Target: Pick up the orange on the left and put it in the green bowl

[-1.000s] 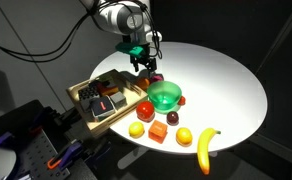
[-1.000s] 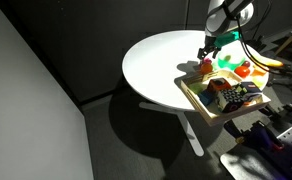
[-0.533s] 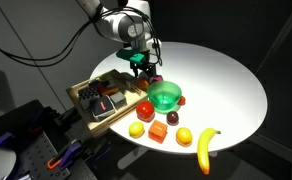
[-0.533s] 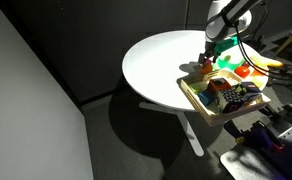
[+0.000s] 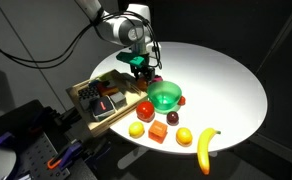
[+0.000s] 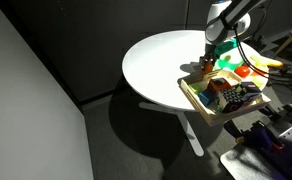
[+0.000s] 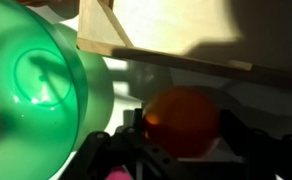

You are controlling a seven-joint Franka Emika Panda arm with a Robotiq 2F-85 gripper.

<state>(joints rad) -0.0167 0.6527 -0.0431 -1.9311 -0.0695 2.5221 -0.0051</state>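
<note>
The orange (image 7: pixel 182 120) is a small round fruit that sits between my gripper's (image 7: pixel 180 135) two fingers, which touch it on both sides. It rests on the white table, next to the wooden tray's wall. The green bowl (image 7: pixel 41 90) fills the left of the wrist view, close beside the orange. In both exterior views my gripper (image 5: pixel 139 68) (image 6: pixel 207 63) is low over the table, between the tray and the green bowl (image 5: pixel 166 97) (image 6: pixel 229 62). There the fingers hide only part of the orange.
A wooden tray (image 5: pixel 84 92) with several objects stands at the table's edge beside the gripper. A red fruit (image 5: pixel 145 109), two yellow fruits (image 5: pixel 137 130) (image 5: pixel 184 136), an orange cube (image 5: pixel 158 132) and a banana (image 5: pixel 205 150) lie near the front rim.
The gripper has come down and slightly sideways onto the orange beside the bowl. Over the last half second the arm has moved down.
</note>
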